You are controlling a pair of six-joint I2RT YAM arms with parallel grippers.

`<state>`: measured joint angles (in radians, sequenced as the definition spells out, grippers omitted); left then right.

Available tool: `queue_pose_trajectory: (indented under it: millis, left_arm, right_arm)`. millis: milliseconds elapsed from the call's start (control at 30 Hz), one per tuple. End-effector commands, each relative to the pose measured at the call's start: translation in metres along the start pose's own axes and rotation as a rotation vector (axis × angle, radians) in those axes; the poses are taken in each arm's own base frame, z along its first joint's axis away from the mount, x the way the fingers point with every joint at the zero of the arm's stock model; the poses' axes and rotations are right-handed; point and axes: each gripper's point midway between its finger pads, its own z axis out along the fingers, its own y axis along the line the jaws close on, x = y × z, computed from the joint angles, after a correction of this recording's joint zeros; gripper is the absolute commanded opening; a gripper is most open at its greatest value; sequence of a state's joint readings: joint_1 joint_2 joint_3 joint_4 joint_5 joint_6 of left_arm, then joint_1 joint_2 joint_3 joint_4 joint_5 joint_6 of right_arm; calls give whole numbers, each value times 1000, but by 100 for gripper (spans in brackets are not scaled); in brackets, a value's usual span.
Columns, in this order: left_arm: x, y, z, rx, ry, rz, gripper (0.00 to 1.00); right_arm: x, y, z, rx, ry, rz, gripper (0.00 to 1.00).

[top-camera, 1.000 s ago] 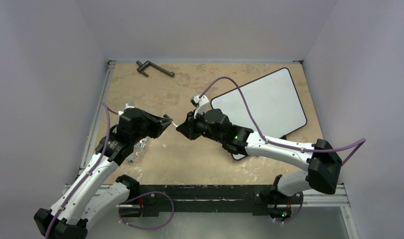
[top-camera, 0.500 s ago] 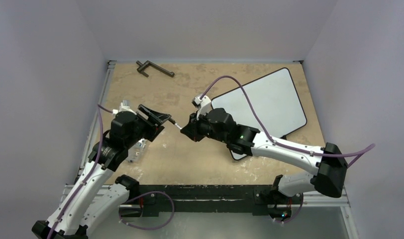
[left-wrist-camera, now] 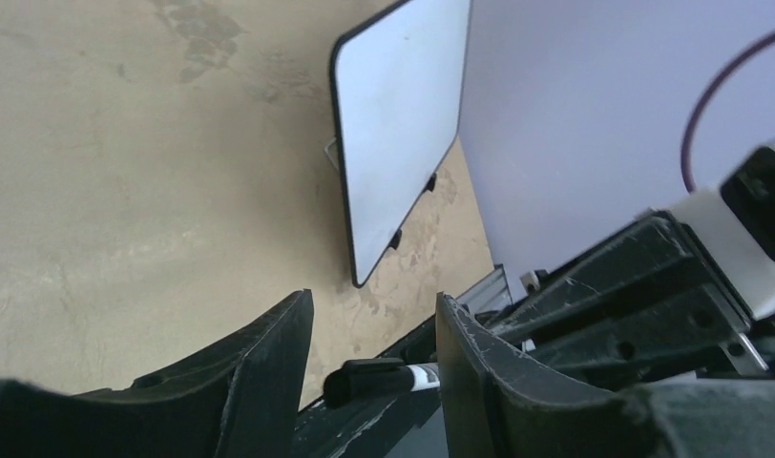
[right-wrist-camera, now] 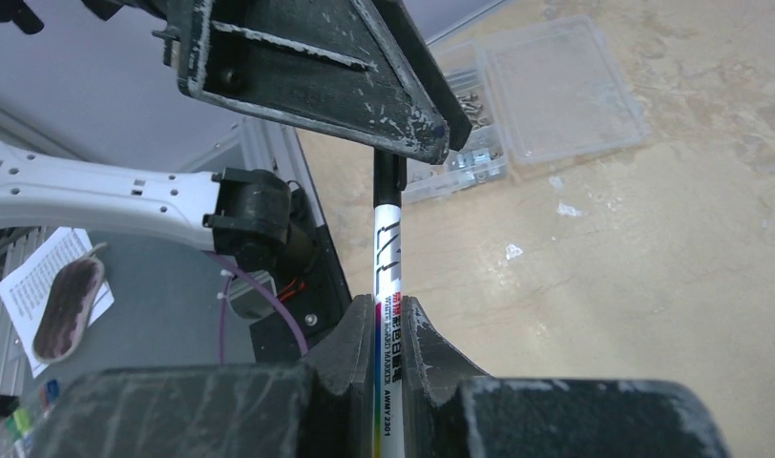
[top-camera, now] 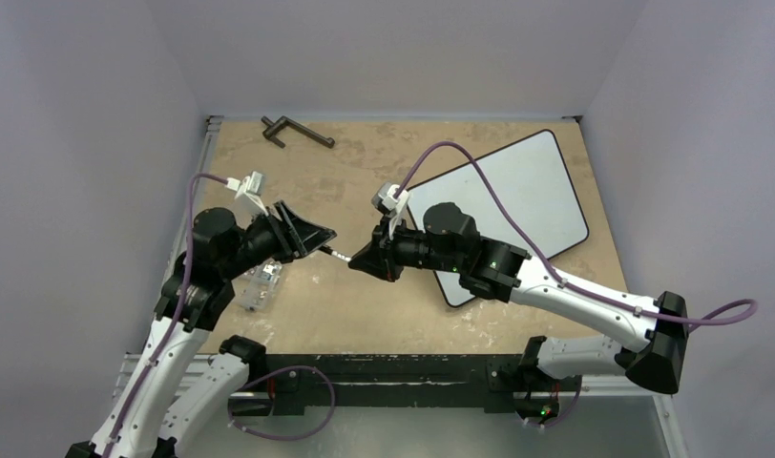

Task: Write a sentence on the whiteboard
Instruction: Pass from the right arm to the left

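Being clamped in the right gripper, a marker is offered with its black cap between the parted jaws of the left gripper. Uncapping is judged unfinished. Nothing is written on the whiteboard, which lies far right beside the wall, its near corner overhung by the right arm.

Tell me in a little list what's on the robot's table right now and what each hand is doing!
whiteboard: blank, lying on the far right of the table, nothing written yet
marker: white with a black cap end, up in the air between the two grippers
right gripper: shut on the marker's body
left gripper: open, fingers on either side of the cap end, not squeezing it
clear plastic box: on the table by the left arm, small parts inside
dark metal tool: at the table's far edge
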<state>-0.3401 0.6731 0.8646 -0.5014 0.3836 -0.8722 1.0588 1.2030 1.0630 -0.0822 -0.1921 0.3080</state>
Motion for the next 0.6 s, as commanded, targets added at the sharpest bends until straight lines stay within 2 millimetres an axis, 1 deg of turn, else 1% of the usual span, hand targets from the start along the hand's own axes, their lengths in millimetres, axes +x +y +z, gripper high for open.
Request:
queue_pose_trajectory:
  millis: [0,133,233,300,400,533,567]
  left_arm:
    - [-6,-53,-20,243,9,200,48]
    - [-1,-68,-29,307,49,241,42]
    - [3,-80,-39,370,65,267,41]
    - [4,-82,-44,372,69,277,44]
    - [6,-86,-47,397,92,284,45]
    - [8,-95,-49,455,105,274,43]
    - [8,-98,-50,472,108,273,40]
  right_arm:
    - [-27,24,-11,-106,-55,-60,0]
    - [-32,30,-18,-139,-90,-97,0]
    - [-35,34,-25,-171,-112,-117,0]
    - [-40,39,-30,-206,-138,-132,0]
    - [-45,42,-35,-223,-160,-155,0]
    - [-45,42,-36,-232,-160,-170,0]
    - [-45,42,-36,-232,-159,-172,0]
